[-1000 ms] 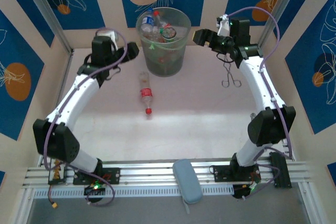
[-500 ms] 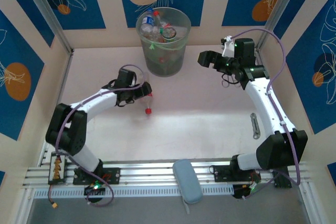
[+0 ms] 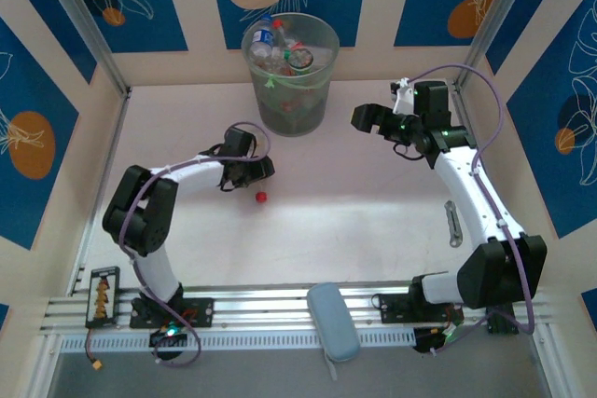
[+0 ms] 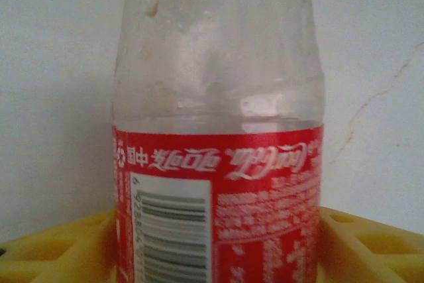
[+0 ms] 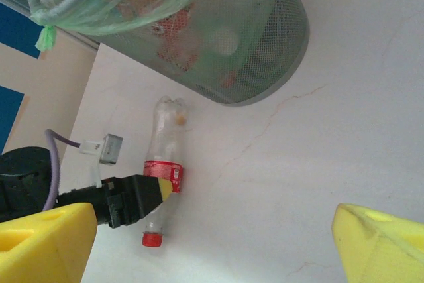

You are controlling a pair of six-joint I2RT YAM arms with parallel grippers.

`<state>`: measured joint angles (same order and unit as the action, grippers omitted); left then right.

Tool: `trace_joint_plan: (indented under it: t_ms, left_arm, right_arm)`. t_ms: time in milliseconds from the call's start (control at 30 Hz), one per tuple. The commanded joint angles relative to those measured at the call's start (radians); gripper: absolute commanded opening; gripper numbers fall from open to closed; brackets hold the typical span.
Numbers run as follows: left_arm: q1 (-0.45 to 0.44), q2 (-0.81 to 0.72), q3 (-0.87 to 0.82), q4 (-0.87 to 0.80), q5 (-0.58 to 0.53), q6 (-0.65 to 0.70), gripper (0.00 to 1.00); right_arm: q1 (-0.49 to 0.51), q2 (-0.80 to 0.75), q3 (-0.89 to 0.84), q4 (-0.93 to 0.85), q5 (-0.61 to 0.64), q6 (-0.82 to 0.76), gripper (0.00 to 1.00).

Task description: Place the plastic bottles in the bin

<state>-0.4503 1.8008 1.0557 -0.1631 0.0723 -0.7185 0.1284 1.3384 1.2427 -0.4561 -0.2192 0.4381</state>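
A clear plastic bottle (image 5: 165, 164) with a red label and red cap (image 3: 261, 197) lies on the table in front of the bin. My left gripper (image 3: 257, 171) is down over it, its yellow pads (image 4: 59, 246) pressed against both sides of the label (image 4: 218, 197). The bin (image 3: 317, 90) stands at the back centre with several bottles (image 3: 278, 48) inside; its meshed wall (image 5: 218, 38) is close by in the right wrist view. My right gripper (image 3: 366, 116) hovers to the right of the bin, open and holding nothing (image 5: 212, 243).
Thin metal tongs (image 3: 453, 224) lie on the right side of the table beside the right arm. A grey-blue oblong pad (image 3: 333, 322) rests on the front rail. Patterned walls close in the table on three sides.
My left arm has swung down from beside the bin to the lying bottle and its jaws have closed in on the label. The right arm has drawn back slightly, still open.
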Motion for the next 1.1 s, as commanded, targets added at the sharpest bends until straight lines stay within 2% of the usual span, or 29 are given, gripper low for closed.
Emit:
trace_joint_plan:
  t_ms: [0,400,733,833,933,1000,1067]
  left_arm:
    - [-0.011,0.027,0.022,0.02,-0.026,-0.011,0.68]
    - [-0.003,-0.028,0.028,-0.005,-0.049,0.015,0.53]
    - [0.08,-0.222,0.059,-0.153,-0.103,0.144,0.5]
    - [0.093,-0.268,0.142,-0.233,-0.113,0.223,0.5]
    - [0.091,-0.3,0.272,-0.343,-0.173,0.328,0.49]
    - [0.091,-0.321,0.35,-0.371,-0.214,0.403,0.49]
    - [0.091,-0.33,0.421,-0.371,-0.21,0.469,0.48]
  right_arm:
    - [-0.003,-0.031,-0.015,0.007,-0.002,-0.011,0.92]
    - [-0.016,-0.008,-0.013,0.029,-0.006,0.016,0.91]
    - [-0.02,0.007,0.026,0.025,-0.02,-0.016,0.91]
    - [-0.02,0.003,0.025,0.027,-0.019,-0.021,0.91]
    - [-0.021,0.0,0.021,0.03,-0.02,-0.02,0.91]
    - [-0.021,-0.003,0.017,0.033,-0.02,-0.018,0.91]
    - [-0.019,-0.003,0.013,0.035,-0.02,-0.014,0.91]
